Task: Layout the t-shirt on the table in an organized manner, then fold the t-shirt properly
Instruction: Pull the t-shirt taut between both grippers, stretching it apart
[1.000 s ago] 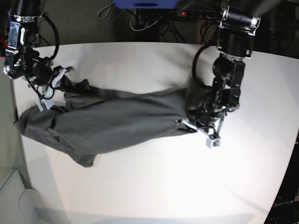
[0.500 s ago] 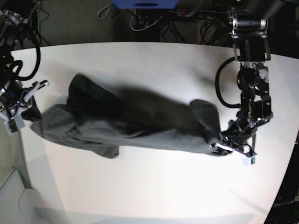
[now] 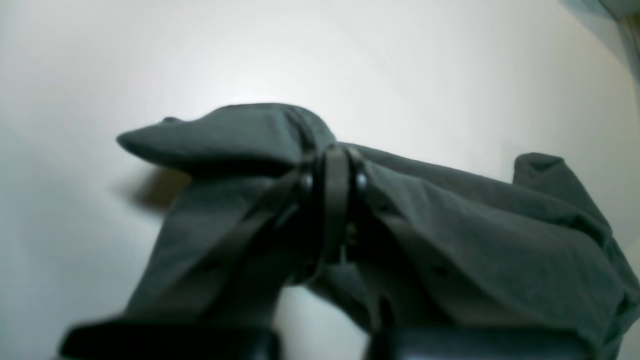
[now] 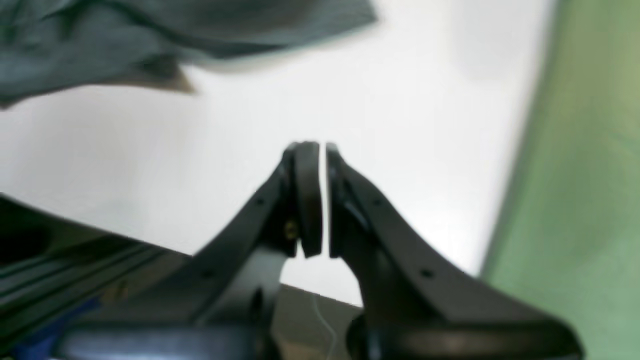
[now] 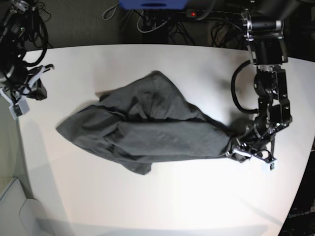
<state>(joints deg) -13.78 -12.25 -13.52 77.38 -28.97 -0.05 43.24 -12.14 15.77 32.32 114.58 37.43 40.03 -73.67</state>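
The t-shirt [image 5: 147, 125] is being spread on the worktop [image 5: 162, 201]: the left end effector [image 5: 246, 150] is clamped on one edge, the right end effector [image 4: 322, 200] is closed and empty. A regrasp is likely needed next.

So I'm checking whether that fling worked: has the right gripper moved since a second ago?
Yes. In the base view the right gripper, shut and empty, has drawn back off the t-shirt to the table's edge.

Plain charcoal-grey t-shirt [image 5: 147, 128] on white table [image 5: 197, 196] — fingers [image 4: 307, 200] seemingly black.
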